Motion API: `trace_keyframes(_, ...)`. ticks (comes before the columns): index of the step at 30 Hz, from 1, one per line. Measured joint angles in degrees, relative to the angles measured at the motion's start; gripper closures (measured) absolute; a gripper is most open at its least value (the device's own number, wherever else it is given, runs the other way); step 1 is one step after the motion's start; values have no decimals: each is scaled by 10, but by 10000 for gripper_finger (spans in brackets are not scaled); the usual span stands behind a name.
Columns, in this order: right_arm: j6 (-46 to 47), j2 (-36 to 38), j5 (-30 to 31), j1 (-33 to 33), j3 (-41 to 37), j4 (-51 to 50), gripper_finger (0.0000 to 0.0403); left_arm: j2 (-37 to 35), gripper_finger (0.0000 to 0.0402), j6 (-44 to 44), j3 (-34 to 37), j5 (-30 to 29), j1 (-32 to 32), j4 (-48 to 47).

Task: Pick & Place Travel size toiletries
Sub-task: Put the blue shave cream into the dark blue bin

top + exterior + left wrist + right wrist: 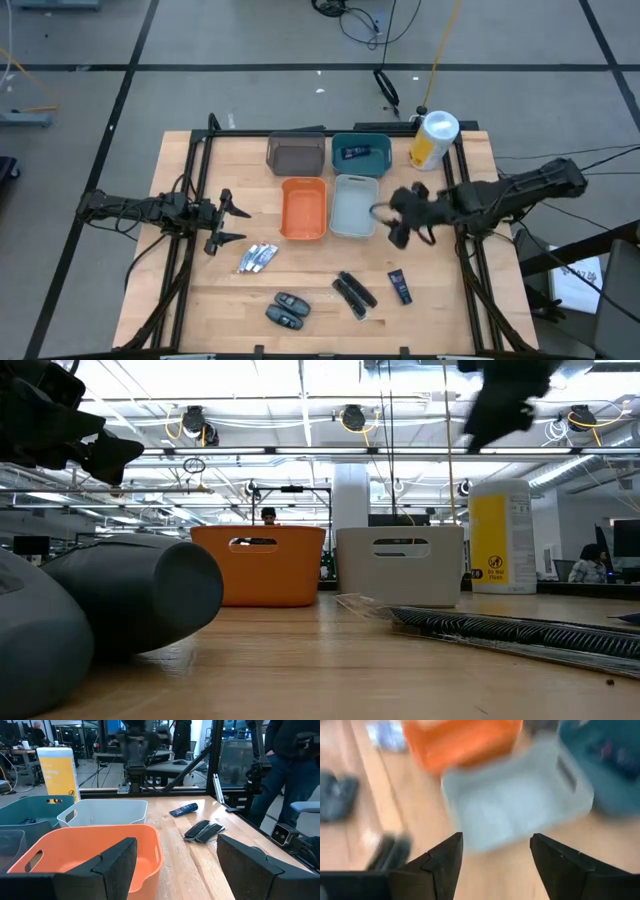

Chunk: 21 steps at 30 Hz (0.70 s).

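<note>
The right wrist view is smeared: the orange bin (462, 740), pale bin (520, 795) and grey ovals (337, 795) are soft shapes. In the low view an oval (110, 600) is cut off at lower left and the right gripper (505, 395) blurs at top right. The teal bin holds a dark blue tube

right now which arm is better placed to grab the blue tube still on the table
Right. Its tool hangs open beside the pale bin, with the blue tube on its side of the table. The left tool is open too but sits beyond the orange bin.
</note>
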State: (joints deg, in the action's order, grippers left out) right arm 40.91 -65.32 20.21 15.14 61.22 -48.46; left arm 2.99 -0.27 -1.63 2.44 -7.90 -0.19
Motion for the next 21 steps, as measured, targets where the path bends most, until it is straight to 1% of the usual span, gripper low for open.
trace_keyframes(1,34,-15,-14,16,13,-35,183,0,128,0,0,0,0,0)
trace_keyframes(3,100,-43,-61,41,27,-79,188,0,128,0,0,0,0,0)
trace_keyframes(6,187,-81,-148,67,25,-98,194,0,128,0,0,0,0,0)
trace_keyframes(8,228,-105,-189,81,19,-97,195,0,128,0,0,0,0,0)
trace_keyframes(10,254,-132,-215,92,15,-97,195,0,128,0,0,0,0,0)
trace_keyframes(13,276,-168,-238,102,12,-91,195,0,128,0,0,0,0,0)
trace_keyframes(19,306,-229,-304,119,12,-24,195,0,128,0,0,0,0,0)
trace_keyframes(21,317,-247,-311,127,12,3,195,0,128,0,0,0,0,0)
